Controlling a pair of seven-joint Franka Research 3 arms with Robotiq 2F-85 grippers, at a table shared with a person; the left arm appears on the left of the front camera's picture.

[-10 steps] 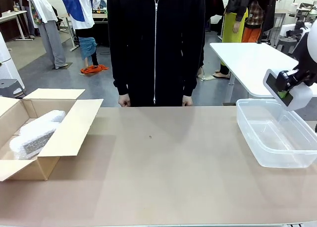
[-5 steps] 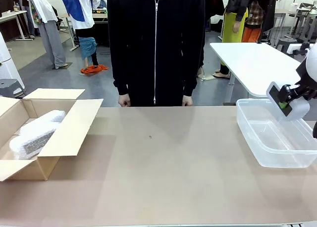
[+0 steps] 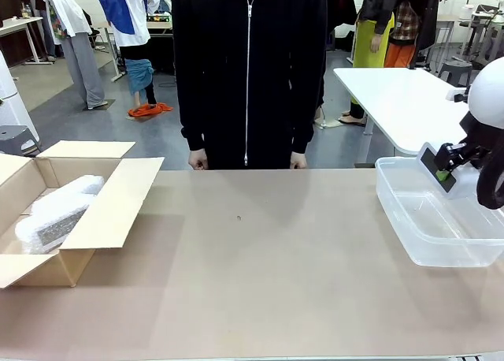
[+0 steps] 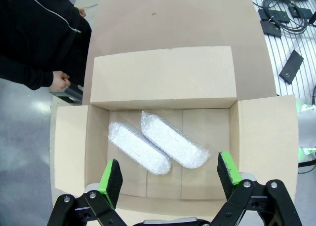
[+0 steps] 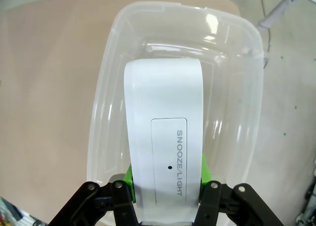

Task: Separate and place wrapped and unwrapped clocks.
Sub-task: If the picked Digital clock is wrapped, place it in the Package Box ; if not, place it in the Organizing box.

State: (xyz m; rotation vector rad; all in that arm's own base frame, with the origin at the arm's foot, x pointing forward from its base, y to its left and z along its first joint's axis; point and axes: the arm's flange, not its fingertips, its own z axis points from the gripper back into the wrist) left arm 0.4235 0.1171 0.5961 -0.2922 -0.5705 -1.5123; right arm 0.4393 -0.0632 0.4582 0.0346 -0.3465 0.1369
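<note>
The unwrapped clock [image 5: 165,137] is glossy white with a SNOOZE/LIGHT panel. My right gripper [image 5: 167,179] is shut on its sides. It hangs tilted over the clear plastic bin [image 5: 109,93]. Across the table, the unwrapped clock [image 3: 438,169] and right gripper [image 3: 446,172] hover just above the bin [image 3: 409,231] at the right edge. Two wrapped clocks [image 4: 139,148] [image 4: 172,139], swathed in bubble wrap, lie side by side on the floor of the cardboard box [image 4: 163,75]. My left gripper [image 4: 169,174] stands open above them, holding nothing. The bubble wrap [image 3: 53,213] also shows inside the box [image 3: 110,207] at the table's left.
A person in a black zipped jacket stands at the far edge, with hands [image 3: 197,162] [image 3: 298,161] resting just behind the table. The box flaps [image 3: 87,149] stand open. The brown tabletop [image 3: 260,258] stretches between box and bin. A white table [image 3: 394,93] stands behind at the right.
My right gripper has carried the unwrapped clock down and slightly left, closer over the bin, and turned it. The box and the person have not moved.
</note>
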